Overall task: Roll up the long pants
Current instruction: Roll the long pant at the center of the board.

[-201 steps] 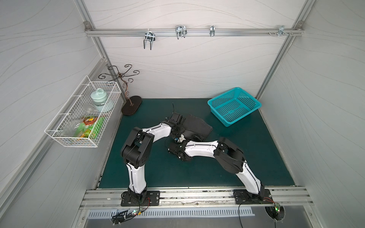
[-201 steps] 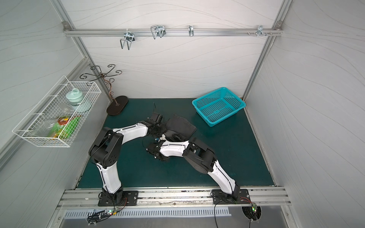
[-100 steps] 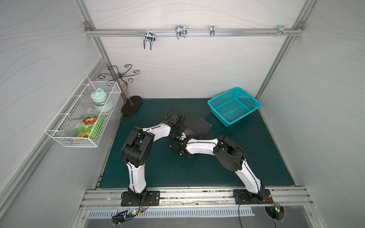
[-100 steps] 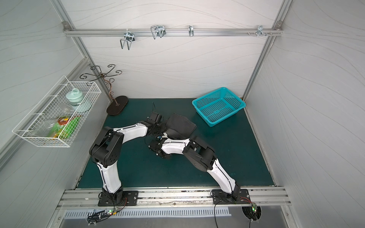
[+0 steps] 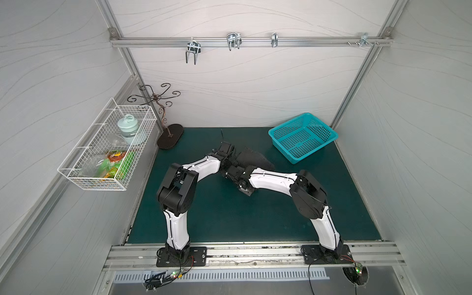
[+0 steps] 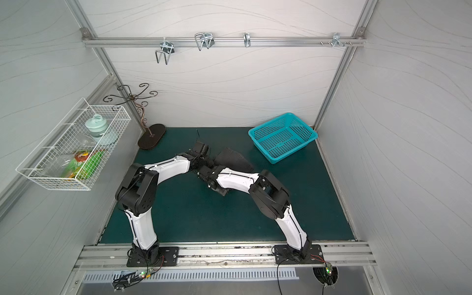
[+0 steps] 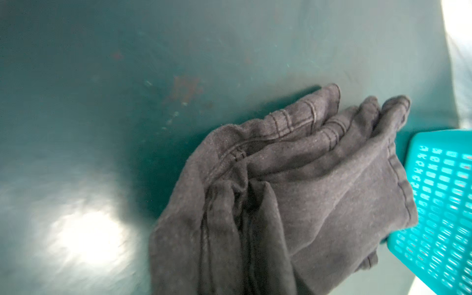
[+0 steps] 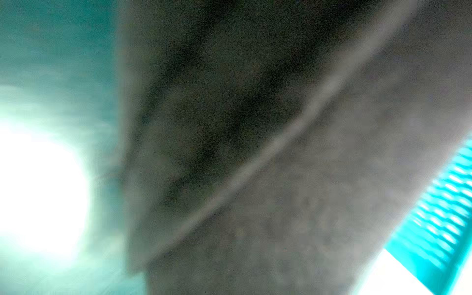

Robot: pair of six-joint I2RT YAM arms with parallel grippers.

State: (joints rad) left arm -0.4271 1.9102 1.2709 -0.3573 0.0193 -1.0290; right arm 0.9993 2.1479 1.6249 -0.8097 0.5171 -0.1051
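Note:
The long pants are a dark charcoal bundle near the back middle of the green mat. Both arms meet at the bundle's left end. My left gripper is shut on the cloth. In the left wrist view, bunched folds of the pants with stitched seams run into the jaws, and the fingers are hidden. My right gripper sits just in front of the left one, against the same end. Blurred grey pants cloth fills the right wrist view and hides its fingers.
A teal plastic basket stands at the back right, close to the bundle. A white wire basket hangs on the left wall. A scrolled metal stand is at the back left. Hooks hang from the rail above.
My right gripper has come down a little at the bundle's left end and closed on the cloth. The left gripper has kept its hold.

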